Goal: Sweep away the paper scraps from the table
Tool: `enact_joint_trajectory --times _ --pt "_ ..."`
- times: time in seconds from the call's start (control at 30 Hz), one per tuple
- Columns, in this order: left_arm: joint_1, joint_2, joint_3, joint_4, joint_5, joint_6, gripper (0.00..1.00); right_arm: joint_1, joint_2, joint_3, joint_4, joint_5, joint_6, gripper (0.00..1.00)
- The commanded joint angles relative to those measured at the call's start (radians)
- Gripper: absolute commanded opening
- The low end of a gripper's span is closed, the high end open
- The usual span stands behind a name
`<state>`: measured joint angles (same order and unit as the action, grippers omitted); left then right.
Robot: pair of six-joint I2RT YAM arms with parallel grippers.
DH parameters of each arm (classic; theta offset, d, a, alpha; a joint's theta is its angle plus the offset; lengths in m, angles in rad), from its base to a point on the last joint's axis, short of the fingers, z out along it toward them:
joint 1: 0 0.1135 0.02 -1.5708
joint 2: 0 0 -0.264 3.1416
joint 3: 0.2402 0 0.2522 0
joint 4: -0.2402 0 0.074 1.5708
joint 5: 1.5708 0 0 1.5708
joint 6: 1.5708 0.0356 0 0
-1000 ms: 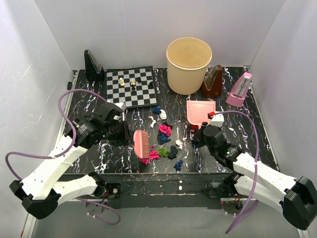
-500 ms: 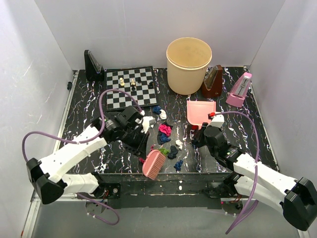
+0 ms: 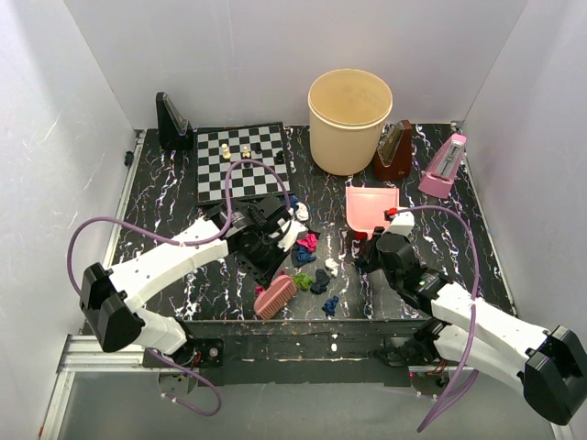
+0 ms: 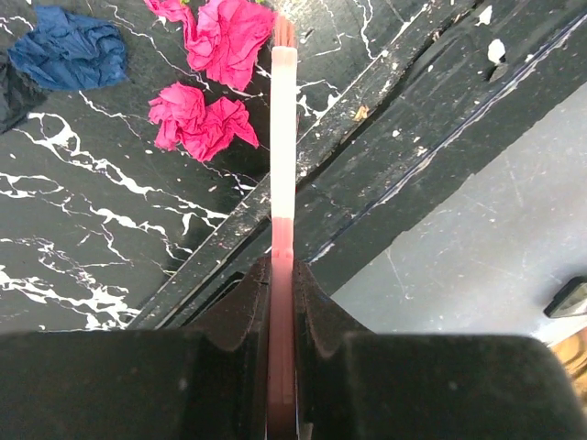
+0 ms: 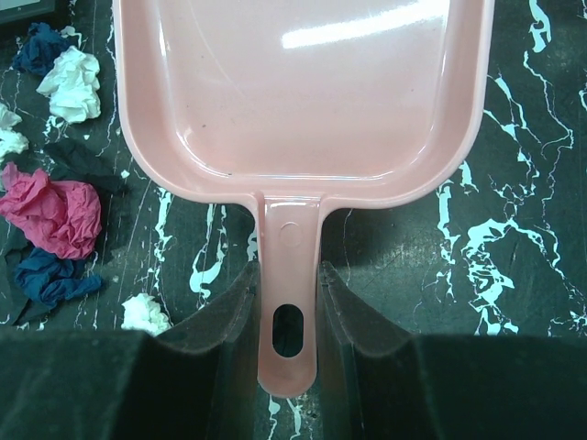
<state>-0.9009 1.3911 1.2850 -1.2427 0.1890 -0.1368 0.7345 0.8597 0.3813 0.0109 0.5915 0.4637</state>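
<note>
1. Left fingers [image 4: 237, 316]: clenched on the handle of a pink brush [image 4: 284, 137], one finger against each flat side.
2. Right fingers [image 5: 227, 316]: clenched on the handle of a pink dustpan [image 5: 303, 101], one on each side of the hang-hole.
3. Brush: in the left wrist view it is seen edge-on, and its long axis runs straight out from the fingers. From overhead, its head lies diagonally near the front edge of the tabletop [image 3: 165, 202]. The far tip sits just beside a magenta wad.
4. Dustpan: the long axis runs near to far. The handle points back toward the right arm and the wide end points toward a cream tub [image 3: 349, 119]. Whether the pan touches the tabletop cannot be told.
5. Paper scraps [image 3: 307, 252]: these form a loose scatter in mid-tabletop, between the brush and the dustpan.
   - The scatter's long axis runs from near the corner of a chessboard [image 3: 242, 160] down to the front edge.
   - White and blue wads lie at the far end.
   - Magenta, blue, green and dark wads lie in the middle.
   - One blue wad lies nearest the front edge.
6. Near the brush: two magenta wads and a blue one lie to one side of the brush. None of them is under it.
</note>
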Motion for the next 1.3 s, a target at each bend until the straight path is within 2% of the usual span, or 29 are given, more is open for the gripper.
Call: enact_joint_trajectory --times 0.0,0.3,0.37,0.5,0.63,0.77,0.9,1.13,1.27 --pt "-0.003 0.009 0.027 0.006 -0.035 0.088 0.00 0.000 0.016 0.008 0.060 0.017 -0.010 0.01" --pt "0.005 0.120 0.074 0.084 -0.278 0.105 0.00 0.002 0.027 0.011 0.063 0.016 -0.013 0.01" --pt "0.005 0.125 0.103 0.095 -0.287 0.101 0.00 0.000 0.025 0.011 0.063 0.019 -0.013 0.01" --pt "0.005 0.051 0.137 0.149 -0.134 0.111 0.00 -0.001 0.027 0.011 0.060 0.022 -0.011 0.01" --pt "0.005 -0.018 0.143 0.148 -0.047 0.097 0.00 0.000 0.029 0.013 0.058 0.019 -0.011 0.01" --pt "0.003 -0.029 0.132 0.118 0.159 0.095 0.00 -0.001 0.030 0.014 0.058 0.021 -0.008 0.01" --pt "-0.001 -0.007 0.122 0.147 0.251 0.053 0.00 0.000 0.021 0.010 0.054 0.028 -0.005 0.01" --pt "-0.032 0.063 0.102 0.342 0.389 -0.003 0.00 0.000 -0.007 0.010 0.040 0.067 0.000 0.01" --pt "-0.050 0.166 0.106 0.439 0.483 -0.078 0.00 0.000 -0.037 0.076 -0.086 0.088 0.004 0.01"
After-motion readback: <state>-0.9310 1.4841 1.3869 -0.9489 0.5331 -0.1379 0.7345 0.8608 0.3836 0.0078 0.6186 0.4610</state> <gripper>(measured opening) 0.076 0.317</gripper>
